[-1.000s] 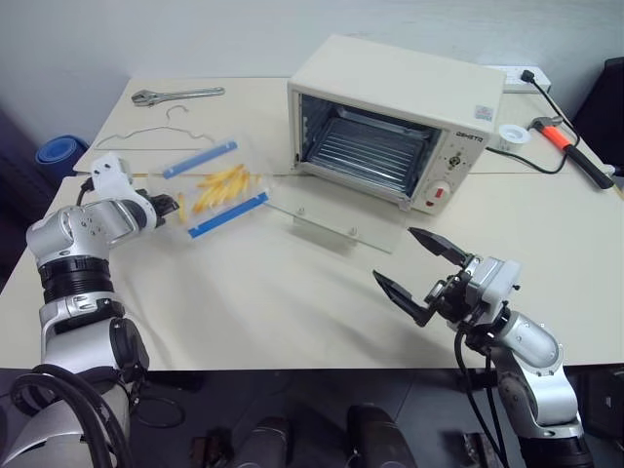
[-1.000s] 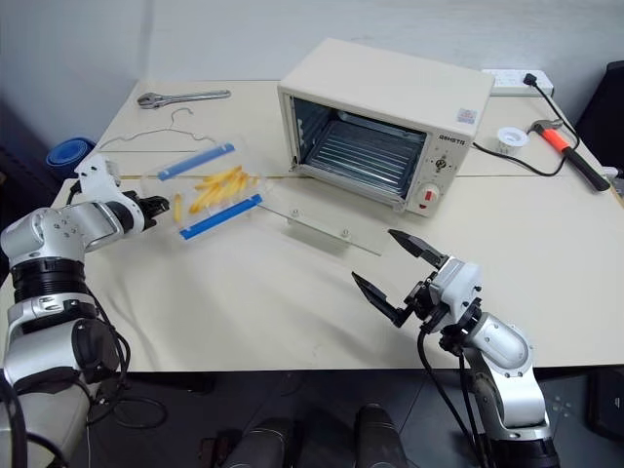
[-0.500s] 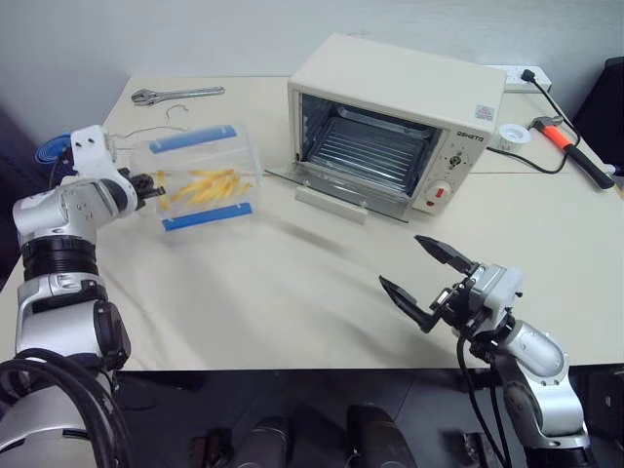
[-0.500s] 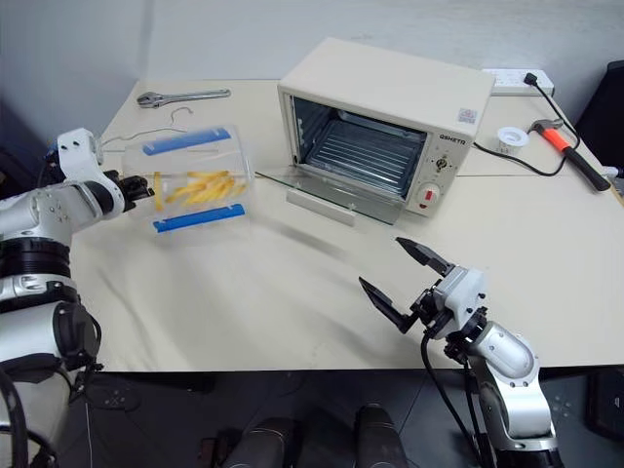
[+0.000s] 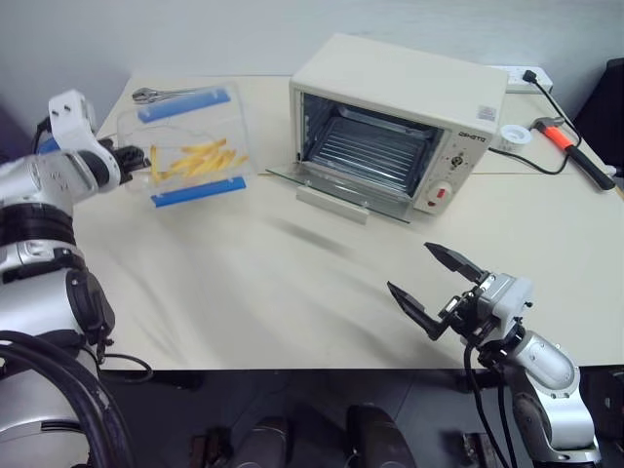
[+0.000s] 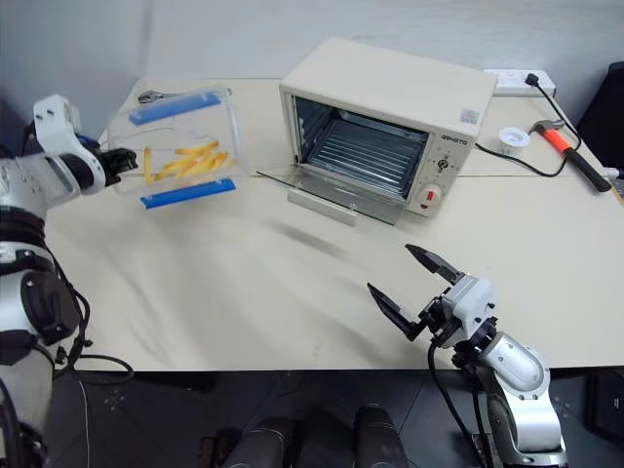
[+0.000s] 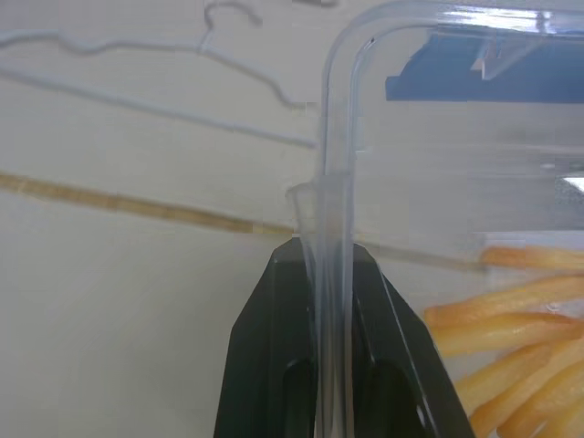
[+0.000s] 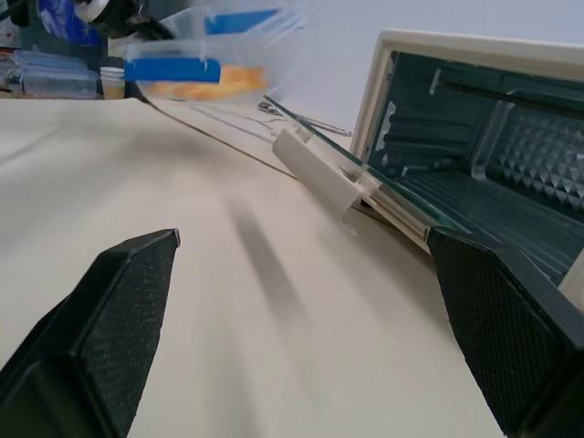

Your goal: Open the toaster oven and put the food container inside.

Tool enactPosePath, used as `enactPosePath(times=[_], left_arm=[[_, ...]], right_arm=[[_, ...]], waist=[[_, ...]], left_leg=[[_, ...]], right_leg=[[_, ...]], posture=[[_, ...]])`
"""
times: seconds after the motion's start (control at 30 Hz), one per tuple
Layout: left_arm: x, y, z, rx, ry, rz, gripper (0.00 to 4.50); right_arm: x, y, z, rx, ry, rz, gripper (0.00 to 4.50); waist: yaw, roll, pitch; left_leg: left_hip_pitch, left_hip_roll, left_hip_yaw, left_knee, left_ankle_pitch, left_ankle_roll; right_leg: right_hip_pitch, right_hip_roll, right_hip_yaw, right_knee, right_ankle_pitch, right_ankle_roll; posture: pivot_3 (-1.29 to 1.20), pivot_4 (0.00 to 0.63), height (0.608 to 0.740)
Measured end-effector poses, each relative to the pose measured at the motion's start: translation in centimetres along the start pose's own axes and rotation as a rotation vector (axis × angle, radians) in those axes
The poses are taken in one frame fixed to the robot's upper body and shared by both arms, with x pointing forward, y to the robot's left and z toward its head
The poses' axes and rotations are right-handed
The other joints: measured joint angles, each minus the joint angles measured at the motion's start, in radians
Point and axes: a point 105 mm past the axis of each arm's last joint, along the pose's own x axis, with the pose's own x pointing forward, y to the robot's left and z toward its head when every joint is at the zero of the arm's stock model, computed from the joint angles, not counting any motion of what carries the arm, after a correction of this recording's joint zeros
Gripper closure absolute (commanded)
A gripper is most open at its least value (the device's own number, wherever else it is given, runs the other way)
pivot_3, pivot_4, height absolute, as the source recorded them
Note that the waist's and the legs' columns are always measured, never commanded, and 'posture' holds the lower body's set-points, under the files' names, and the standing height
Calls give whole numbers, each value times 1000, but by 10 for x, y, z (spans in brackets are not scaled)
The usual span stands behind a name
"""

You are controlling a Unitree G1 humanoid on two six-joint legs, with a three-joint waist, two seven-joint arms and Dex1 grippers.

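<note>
While the head views show the whole table (image 5: 292, 283), the left wrist view gives the closest look at the grip: the left gripper (image 7: 330, 274) has its two black fingers pinched tight on the thin clear edge of the food container (image 5: 190, 156), with yellow fry-like sticks just beyond. From the head camera that container hangs off the table surface at the far left, level with the toaster oven (image 5: 400, 122) and well apart from it. The oven door (image 5: 336, 190) lies folded down flat, its handle toward the robot, and the wire rack (image 5: 375, 151) shows inside. The right gripper (image 5: 437, 283) hovers near the table's front edge with its fingers spread wide, holding nothing; its wrist view looks low across the table at the open door and dark cavity. A wrench (image 5: 161, 94) is partly hidden behind the container. A hammer (image 5: 570, 146) lies far right
</note>
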Motion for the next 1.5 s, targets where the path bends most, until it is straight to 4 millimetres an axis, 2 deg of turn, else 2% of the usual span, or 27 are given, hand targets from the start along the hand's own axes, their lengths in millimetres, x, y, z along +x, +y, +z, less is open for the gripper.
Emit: enactPosePath(times=[0.1, 0.27, 0.37, 0.5, 0.7, 0.87, 1.03, 1.17, 1.37, 1.5], left_arm=[[10, -32, 4, 51, 30, -99, 4482], [28, -100, -2, 98, 82, -291, 4482], [32, -131, -2, 108, 87, -372, 4482], [35, -156, -8, 162, 116, -434, 4482], [45, -179, -40, 202, 207, -478, 4482], [48, -193, -53, 230, 230, -506, 4482], [56, -185, -75, 272, 264, -468, 4482], [58, -185, -75, 310, 249, -461, 4482], [59, -193, -74, 287, 213, -499, 2588], [58, -195, -62, 198, 135, -539, 1417]], right_arm=[[0, 0, 1, -7, -6, 3, 0], [-1, 2, -1, -10, -1, 3, 0], [-6, 5, -5, -1, 11, -10, 0], [-11, 9, -9, 14, 27, -32, 0], [-14, 10, -10, 6, 28, -54, 0], [-18, 12, -11, 5, 29, -83, 0], [-20, 12, -11, -8, 30, -97, 0], [-20, 13, -11, -10, 27, -103, 0], [-16, 14, -9, -6, 7, -112, 0], [-16, 13, -9, -2, 2, -116, 0]], waist=[[6, 0, 0], [1, -1, 0], [-7, -1, 0], [-16, -1, 0], [-15, -1, 0], [-10, -1, 0], [-9, -1, 0], [-2, -1, 0], [-1, -1, 0], [-1, -1, 0]], left_leg=[[0, -2, -1, 1, 0, 1], [-1, -2, -1, 1, 0, 1], [-1, -1, 1, 0, 0, 1], [-1, 0, 3, -1, 0, 1], [-1, 0, 2, 0, 0, 1], [-1, 0, 3, 0, 0, 1], [-1, 0, 4, 0, 0, 1], [-1, -1, 4, 0, 0, 1], [-1, -1, 4, 1, 0, 1], [-1, -1, 4, 1, 0, 1]], right_leg=[[1, 0, -1, 1, 0, 0], [0, 0, 0, 1, 0, 1], [-2, 0, 1, 1, 0, 1], [-2, 0, 1, 2, 0, 1], [-3, 1, 1, 2, 0, 1], [-3, 1, 2, 2, 0, 1], [-3, 1, 2, 2, 0, 1], [-3, 0, 2, 2, 0, 1], [-3, 0, 2, 2, 0, 1], [-3, 0, 2, 3, 0, 1]], posture=[[0, 150, 740], [0, 150, 740], [0, 150, 740], [0, 150, 740], [0, 150, 740], [0, 150, 740], [0, 150, 740], [0, 150, 740], [0, 150, 740], [0, 150, 740]])
